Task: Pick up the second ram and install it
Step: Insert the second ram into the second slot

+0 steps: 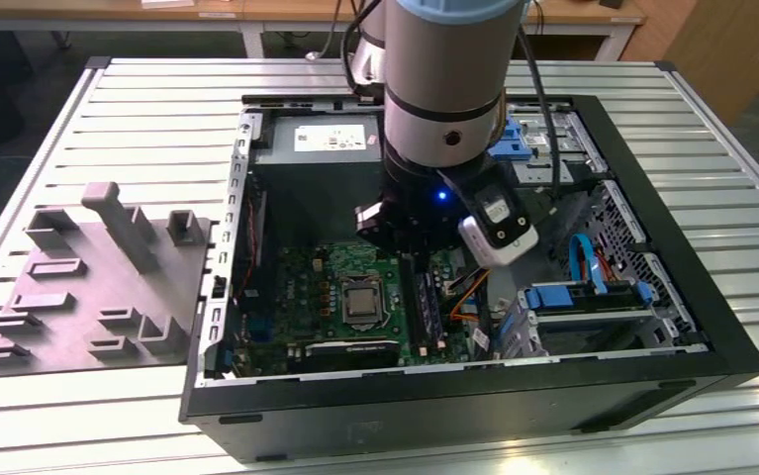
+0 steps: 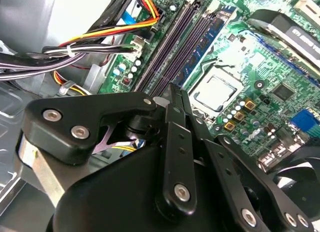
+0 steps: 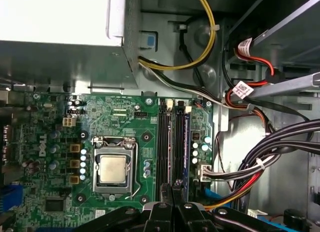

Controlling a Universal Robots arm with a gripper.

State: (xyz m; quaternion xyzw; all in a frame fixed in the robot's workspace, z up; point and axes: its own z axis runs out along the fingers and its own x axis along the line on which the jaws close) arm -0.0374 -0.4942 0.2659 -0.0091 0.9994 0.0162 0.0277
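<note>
Grey arm [image 1: 442, 89], black screw-studded tool [image 2: 172, 100], perhaps a blue light [image 1: 442, 195]

Gripper [image 3: 173, 184] sits low over the memory slots [image 3: 170, 142]. Cable bundle [image 3: 272, 152] crowds beside them. Board around the CPU socket [image 1: 359, 300], lower centre of the exterior view, is open. Power-supply box [image 1: 313, 143] walls upper centre.

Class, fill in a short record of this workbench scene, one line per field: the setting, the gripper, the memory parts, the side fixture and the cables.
setting: open computer case lying on a slatted metal table
gripper: the gripper is inside the case, over the black memory slots, beside the CPU socket
memory: a dark-blue memory stick runs along the slots just beyond the gripper; held or seated, cannot tell
fixture: grey moulded tray on the table, at the exterior view's left of the case
cables: bundled wires on the slots' far side from the socket
</note>
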